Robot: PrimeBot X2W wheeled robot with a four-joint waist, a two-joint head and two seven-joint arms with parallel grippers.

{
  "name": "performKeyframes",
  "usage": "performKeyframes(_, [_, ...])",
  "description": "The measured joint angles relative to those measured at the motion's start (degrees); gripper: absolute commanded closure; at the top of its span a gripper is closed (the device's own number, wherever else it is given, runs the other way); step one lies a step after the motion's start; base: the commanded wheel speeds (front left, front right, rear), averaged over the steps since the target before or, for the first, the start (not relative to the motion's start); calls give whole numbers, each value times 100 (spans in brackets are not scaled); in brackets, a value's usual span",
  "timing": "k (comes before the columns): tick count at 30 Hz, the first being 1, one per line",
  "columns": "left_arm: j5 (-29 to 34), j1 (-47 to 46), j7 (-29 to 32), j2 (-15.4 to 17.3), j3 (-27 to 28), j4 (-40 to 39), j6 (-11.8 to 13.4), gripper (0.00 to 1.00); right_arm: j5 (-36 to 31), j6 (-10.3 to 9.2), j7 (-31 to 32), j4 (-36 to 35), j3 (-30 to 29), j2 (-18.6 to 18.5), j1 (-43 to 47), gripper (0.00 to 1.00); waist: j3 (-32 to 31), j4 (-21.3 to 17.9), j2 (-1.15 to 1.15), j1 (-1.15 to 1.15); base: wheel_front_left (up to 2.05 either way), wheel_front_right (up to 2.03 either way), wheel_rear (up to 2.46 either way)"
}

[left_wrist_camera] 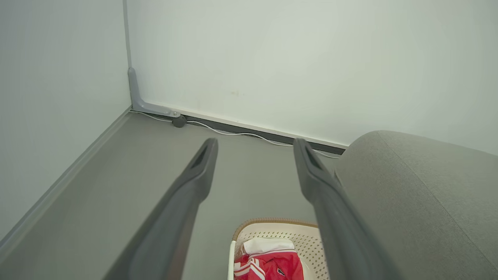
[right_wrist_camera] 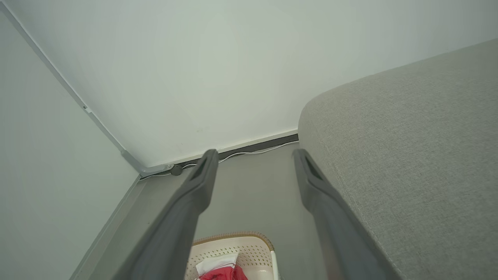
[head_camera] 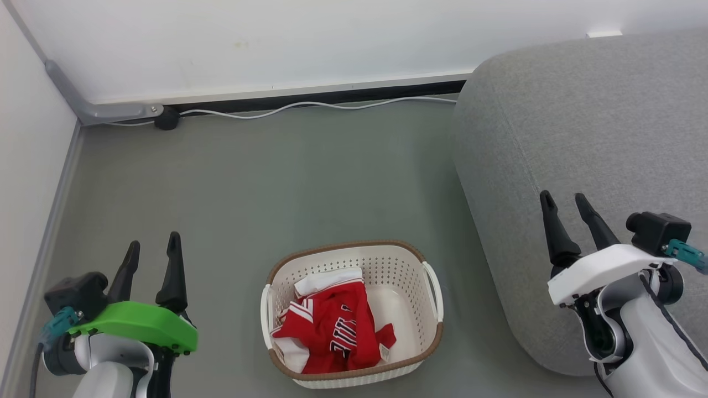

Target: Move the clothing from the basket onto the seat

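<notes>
While jaws stand spread wide, left gripper (head_camera: 154, 240) and right gripper (head_camera: 562, 195) both empty, nothing touched. Clothing (head_camera: 332, 326) lies crumpled in basket (head_camera: 398, 273), between grippers, right of left one, well apart from both. Seat (head_camera: 581, 127) just beside right gripper. Judgement: clothing light, limp, drapes when lifted, likely slick. Pinch deep on raised red fold mid-heap, not tag (head_camera: 385, 352) or trailing edge; lift clear of rim (head_camera: 343, 244).

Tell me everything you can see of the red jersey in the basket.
The clothing is a bright red fabric jersey with white trim, black-and-white lettering and a small white tag at its right edge. It lies crumpled in a heap, filling the left half of the basket, resting on its floor and against its left wall. Nothing grips it.
</notes>
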Motion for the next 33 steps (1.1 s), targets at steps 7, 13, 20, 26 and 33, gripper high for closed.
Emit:
performKeyframes(7, [494, 0, -146, 4, -57, 40, 114, 0, -526, -55, -156, 74, 170, -58, -85, 0, 6, 6, 0, 0, 0, 0, 0])
performKeyframes(13, [913, 0, -277, 5, -157, 81, 178, 0, -913, -107, -276, 129, 275, -101, -113, 0, 14, 16, 0, 0, 0, 0, 0])
performKeyframes(20, [1399, -24, -446, 16, -246, 138, 280, 0, -1365, -164, -437, 175, 382, -103, -142, 0, 26, 25, 0, 0, 0, 0, 0])
performKeyframes(26, [1656, -62, -514, 26, -305, 230, 339, 0, -1581, -210, -510, 194, 380, -90, -151, 0, 29, 23, 0, 0, 0, 0, 0])
performKeyframes(33, [1656, -87, -514, 25, -301, 294, 344, 0, -1567, -205, -510, 211, 328, -71, -151, 0, 36, 15, 0, 0, 0, 0, 0])
